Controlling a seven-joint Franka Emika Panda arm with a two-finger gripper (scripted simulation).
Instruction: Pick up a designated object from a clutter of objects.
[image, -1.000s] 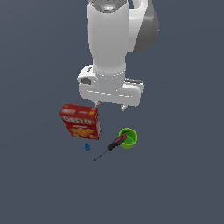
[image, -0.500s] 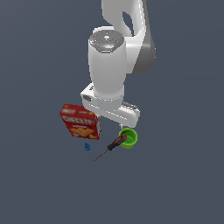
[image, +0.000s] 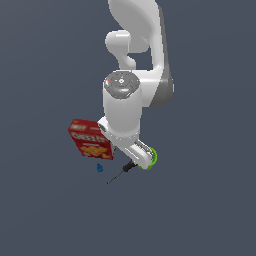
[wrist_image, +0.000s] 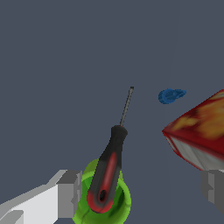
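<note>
The tool (wrist_image: 140, 190) was wide open and held nothing, one finger on each side of the screwdriver (wrist_image: 108, 170), ready to pinch it. The screwdriver's handle seemed to lean on the green cup (wrist_image: 120, 205), near the red box (wrist_image: 201, 131).

Over the cluster now: the box (image: 90, 138) stands at the exterior view's left, and the arm (image: 123, 112) rises just to its right, covering the box's near corner. The cup (image: 151, 159) sits at the exterior view's right, mostly hidden behind the hand (image: 137, 156). The screwdriver (image: 121, 173) lies slanted between them, its handle end resting against the cup, its shaft running out toward the exterior view's lower left. The tiny object (image: 100, 168) lies below the box, just left of the shaft tip and apart from it. In the wrist view, the screwdriver's handle (wrist_image: 106, 175) overlaps the cup (wrist_image: 123, 202), between the two fingers (wrist_image: 69, 193), with space on either side.
</note>
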